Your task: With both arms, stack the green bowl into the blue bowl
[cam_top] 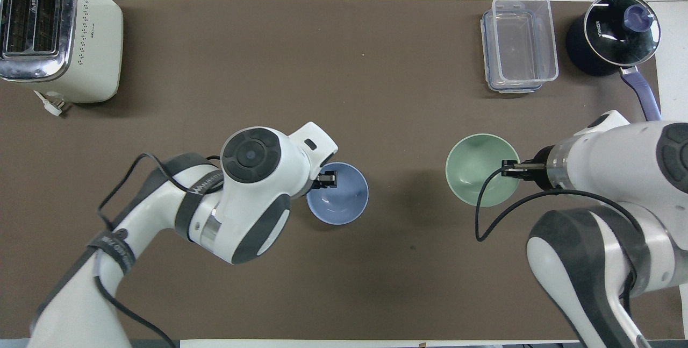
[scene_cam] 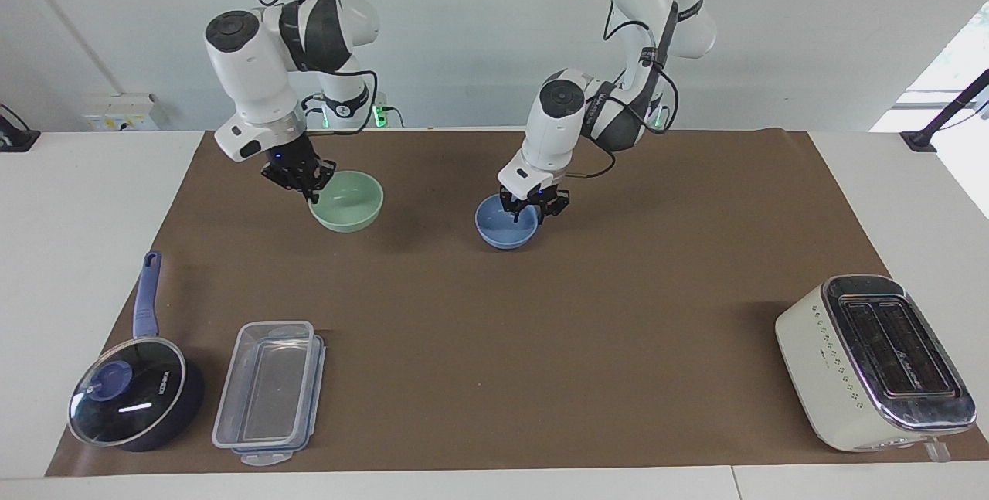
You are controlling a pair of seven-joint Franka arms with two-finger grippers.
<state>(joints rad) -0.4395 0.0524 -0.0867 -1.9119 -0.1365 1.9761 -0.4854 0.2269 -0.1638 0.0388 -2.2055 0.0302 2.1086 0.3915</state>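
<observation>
The green bowl [scene_cam: 351,198] hangs above the brown mat, held by its rim in my right gripper [scene_cam: 307,185]; it also shows in the overhead view [cam_top: 478,168] with the right gripper [cam_top: 508,169] at its rim on the right arm's side. The blue bowl [scene_cam: 502,229] is low at the mat near the table's middle, also seen from overhead [cam_top: 341,203]. My left gripper [scene_cam: 531,209] is open at its rim on the left arm's side, and shows from overhead [cam_top: 327,180]. The two bowls are apart, side by side.
A white toaster [scene_cam: 873,361] stands far from the robots at the left arm's end. A clear rectangular container [scene_cam: 270,392] and a dark blue saucepan with a glass lid [scene_cam: 131,399] stand far from the robots at the right arm's end.
</observation>
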